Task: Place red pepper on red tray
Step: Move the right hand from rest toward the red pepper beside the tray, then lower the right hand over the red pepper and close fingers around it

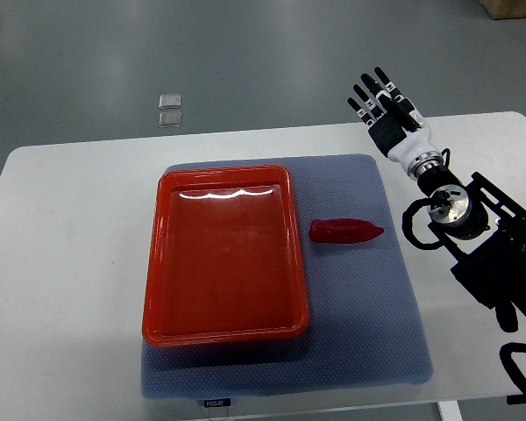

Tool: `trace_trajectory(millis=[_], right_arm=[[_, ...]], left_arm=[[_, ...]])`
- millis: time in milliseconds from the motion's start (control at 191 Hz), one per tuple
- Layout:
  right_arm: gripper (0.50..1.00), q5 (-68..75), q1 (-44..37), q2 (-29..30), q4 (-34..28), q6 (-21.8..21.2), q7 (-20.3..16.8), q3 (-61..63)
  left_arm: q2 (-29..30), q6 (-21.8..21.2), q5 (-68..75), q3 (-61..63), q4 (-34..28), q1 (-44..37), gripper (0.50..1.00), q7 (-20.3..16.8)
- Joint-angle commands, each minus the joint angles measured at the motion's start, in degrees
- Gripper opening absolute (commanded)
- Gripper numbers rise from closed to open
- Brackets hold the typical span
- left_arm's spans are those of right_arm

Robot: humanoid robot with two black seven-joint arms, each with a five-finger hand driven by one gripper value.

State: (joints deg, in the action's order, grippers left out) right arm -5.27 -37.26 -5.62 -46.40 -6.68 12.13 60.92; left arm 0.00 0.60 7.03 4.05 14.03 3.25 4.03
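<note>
White table (pixel 79 202) carrying a blue mat (pixel 368 307). Red pepper (pixel 344 231) is lying on the mat, just off the red tray (pixel 154 289) at its 3 o'clock, bare mat all round. Right hand (pixel 384 112) is hovering at the pepper's 1 o'clock, fingers spread, gripping nothing; its arm is running off-frame right.

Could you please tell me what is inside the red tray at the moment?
Nothing: the red tray shows only its bare floor. The red pepper lies outside, on the blue mat beside it.
</note>
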Motion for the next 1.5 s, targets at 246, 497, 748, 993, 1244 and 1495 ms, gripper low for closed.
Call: trace_trajectory(millis=[246, 497, 748, 993, 1244, 1495], right_arm=[[0.921, 0.0, 0.0, -0.1, 0.0, -0.09, 0.0, -0.1], [0.921, -0.88, -0.62, -0.45, -0.27, -1.84, -0.53, -0.53], [0.921, -13.98, -8.53, -8.89, -0.7, -6.42, -3.52, -15.65], [0.919, -29.09, -28.83, -20.4, -7.74, -11.69, -9.85, -52.74], [0.921, -34.63, -47.02, -22.42, -19.42, -11.34, -13.71, -79.55], [0.917, -34.54, -47.99, -22.77, -21.71, -9.14, -15.74, -80.96]], left_arm=[[0.0, 0.02, 0.0, 0.0, 0.03, 0.0, 1.0, -0.16], [0.0, 0.02, 0.0, 0.08, 0.03, 0.0, 1.0, -0.17], [0.0, 0.02, 0.09, 0.09, 0.47, 0.0, 1.0, -0.25], [0.0, 0.28, 0.35, 0.17, 0.91, 0.0, 1.0, -0.43], [0.0, 0.19, 0.18, 0.17, 1.52, 0.18, 1.0, -0.34], [0.0, 0.28, 0.18, 0.09, 1.52, 0.18, 1.0, -0.34]])
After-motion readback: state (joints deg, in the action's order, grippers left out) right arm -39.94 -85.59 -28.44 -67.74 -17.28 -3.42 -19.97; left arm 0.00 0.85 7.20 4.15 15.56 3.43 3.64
